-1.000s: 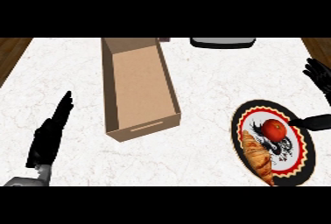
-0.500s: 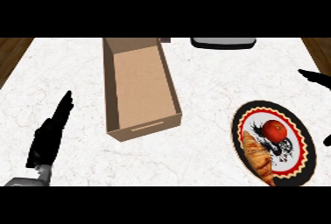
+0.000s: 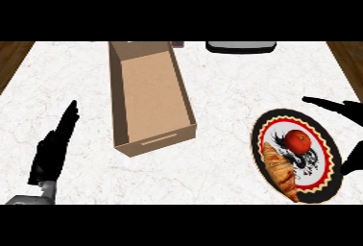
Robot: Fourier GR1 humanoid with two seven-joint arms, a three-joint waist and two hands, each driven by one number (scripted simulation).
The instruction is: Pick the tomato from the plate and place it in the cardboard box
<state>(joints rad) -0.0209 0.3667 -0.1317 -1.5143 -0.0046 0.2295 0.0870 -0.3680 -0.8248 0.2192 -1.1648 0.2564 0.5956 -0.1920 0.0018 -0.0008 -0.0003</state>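
A red tomato lies on a patterned plate with a black rim at the right of the counter, next to a croissant. The open cardboard box stands left of centre, long and empty. My right hand is at the right edge just beside the plate, open, with fingers above the plate's far side and the thumb lower down. It does not touch the tomato. My left hand rests open at the lower left, fingers straight.
The counter has a white marble top with wooden edges at the far left and right. A dark grey object sits at the back edge, right of the box.
My right hand has moved down and inward from the upper right edge toward the plate. The left hand, box and tomato have stayed put.
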